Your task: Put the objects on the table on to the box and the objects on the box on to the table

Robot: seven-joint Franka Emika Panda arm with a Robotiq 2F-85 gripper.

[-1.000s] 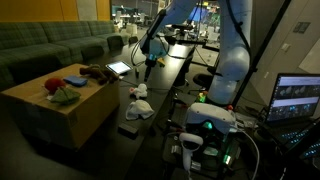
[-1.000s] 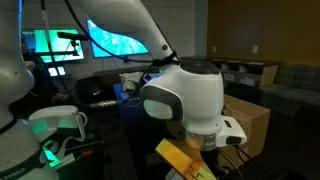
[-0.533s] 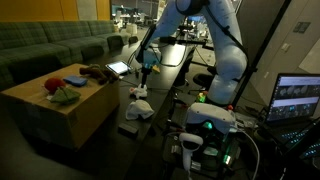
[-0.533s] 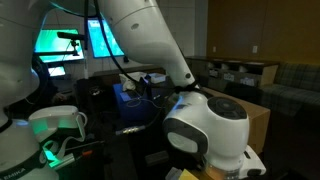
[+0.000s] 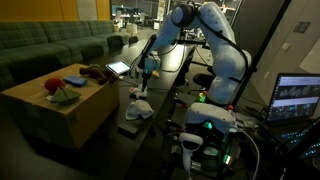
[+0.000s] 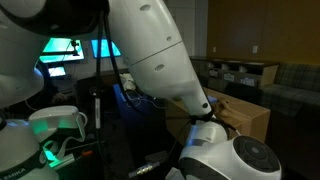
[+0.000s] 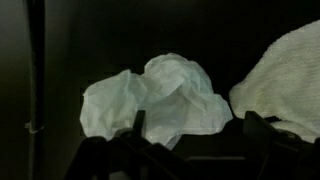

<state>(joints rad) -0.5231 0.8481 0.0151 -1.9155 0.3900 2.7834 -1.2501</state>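
In the wrist view a crumpled white cloth (image 7: 155,100) lies on the dark table just ahead of my gripper (image 7: 195,138), whose two fingers stand apart and empty. A second white cloth (image 7: 285,75) lies to the right. In an exterior view my gripper (image 5: 143,76) hangs just above the white cloths (image 5: 140,93) on the dark table (image 5: 170,70). The cardboard box (image 5: 60,115) stands to the left, with a red and a green object (image 5: 62,92) on top. The box also shows in an exterior view (image 6: 252,118), mostly behind the arm.
A tablet (image 5: 118,68) lies near the box's far corner. A green sofa (image 5: 50,45) stands behind the box. A laptop (image 5: 298,98) and a lit device (image 5: 208,125) stand near the robot base. The arm fills most of an exterior view (image 6: 150,70).
The arm has swung over and lowered, bringing the gripper down toward the white cloths on the table. The cloths and the box's objects have not moved.
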